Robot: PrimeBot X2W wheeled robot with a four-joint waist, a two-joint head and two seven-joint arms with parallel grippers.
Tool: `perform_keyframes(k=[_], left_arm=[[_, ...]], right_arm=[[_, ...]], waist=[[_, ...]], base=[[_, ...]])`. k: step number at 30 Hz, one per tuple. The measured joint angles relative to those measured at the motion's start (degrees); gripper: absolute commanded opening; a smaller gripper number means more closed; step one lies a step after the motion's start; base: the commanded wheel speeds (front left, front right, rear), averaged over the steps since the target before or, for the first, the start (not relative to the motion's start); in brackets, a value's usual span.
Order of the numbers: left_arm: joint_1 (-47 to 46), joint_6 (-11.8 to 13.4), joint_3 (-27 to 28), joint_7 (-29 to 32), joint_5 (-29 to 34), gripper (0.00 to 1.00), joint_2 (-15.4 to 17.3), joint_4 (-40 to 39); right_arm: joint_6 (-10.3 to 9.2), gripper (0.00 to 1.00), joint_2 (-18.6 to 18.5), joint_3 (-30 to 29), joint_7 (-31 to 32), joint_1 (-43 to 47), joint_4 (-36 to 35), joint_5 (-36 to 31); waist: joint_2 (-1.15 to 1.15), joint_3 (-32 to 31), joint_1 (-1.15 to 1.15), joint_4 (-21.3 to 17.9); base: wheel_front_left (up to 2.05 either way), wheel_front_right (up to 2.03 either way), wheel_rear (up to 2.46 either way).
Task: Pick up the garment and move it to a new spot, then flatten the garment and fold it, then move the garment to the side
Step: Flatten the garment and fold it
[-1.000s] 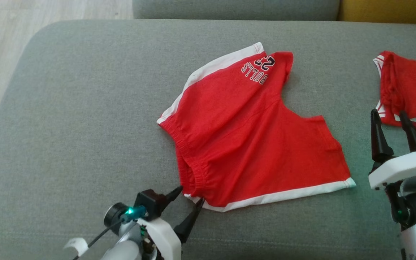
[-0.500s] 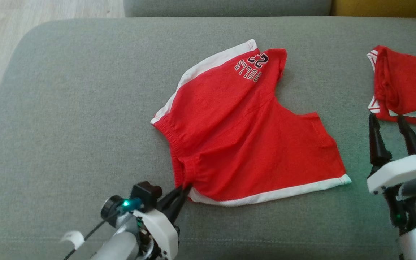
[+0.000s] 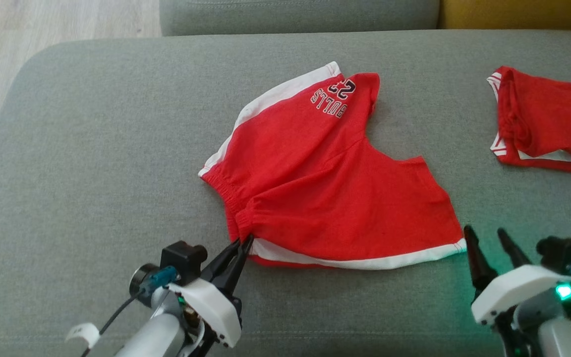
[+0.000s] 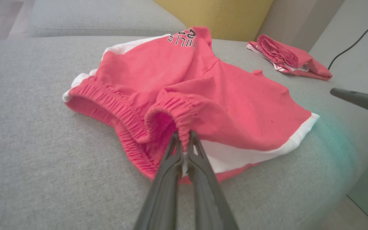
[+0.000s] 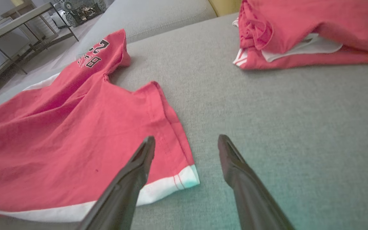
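— Since a second ago the red shorts [image 3: 335, 183] have bunched at the waistband [image 4: 184, 105], where the left gripper [image 3: 245, 240] has clamped shut, mid grey cushion [image 3: 92, 148]
— And the right gripper [image 3: 484, 230], jaws apart, sits beside the hem corner [image 5: 187, 179]; pinch there, lift both evenly

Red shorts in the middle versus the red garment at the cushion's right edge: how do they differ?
The red shorts lie spread out; the red garment is folded into a compact bundle. The shorts show BULLS lettering; the garment shows no print. The left gripper, jaws shut, pinches the shorts' waistband; nothing touches the garment. Both are red with white trim, on the grey cushion.
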Motion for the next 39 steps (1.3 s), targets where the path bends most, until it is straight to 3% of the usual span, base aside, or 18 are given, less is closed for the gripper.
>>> perform_keyframes(k=[14,25,26,27,28,33,39], left_arm=[[1.04,0.42,-0.40,0.00,0.00,0.00,0.54,-1.43],[0.88,0.51,-0.68,0.01,0.00,0.00,0.47,-2.13],[0.83,0.51,-0.71,0.01,0.00,0.00,0.47,-2.13],[0.75,0.51,-0.73,0.01,0.00,0.00,0.48,-2.13],[0.71,0.52,-0.73,0.01,0.00,0.00,0.48,-2.13],[0.60,0.94,-0.74,0.01,-0.02,0.00,0.74,-2.11],[0.58,1.18,-0.65,0.16,-0.58,0.00,2.22,-2.33]], right_arm=[[0.00,1.00,0.03,1.29,1.24,-0.17,7.97,0.08],[0.00,1.00,-1.37,1.87,-0.52,-5.87,14.00,0.42],[0.00,0.75,-1.52,2.21,-0.51,-6.09,14.21,0.53],[0.00,0.27,-1.74,2.54,-0.48,-6.31,14.51,0.92],[0.00,0.00,-2.02,2.89,-0.22,-6.50,14.74,1.34],[0.00,0.00,-3.64,6.19,3.20,-6.96,13.73,4.86],[0.00,0.00,-8.62,10.21,4.72,-6.98,7.49,6.99]], waist=[[0.00,0.17,0.00,1.43],[0.00,2.70,0.00,3.21],[0.00,2.80,0.00,3.30],[0.00,2.87,0.00,3.39],[0.00,2.91,0.00,3.48],[0.00,2.45,0.00,3.59],[0.00,0.97,0.00,3.45]], base=[[0.00,0.00,0.00],[0.00,0.00,0.00],[0.00,0.00,0.00],[0.00,0.00,0.00],[0.00,0.00,0.00],[0.00,0.00,0.00],[0.00,0.00,0.00]])
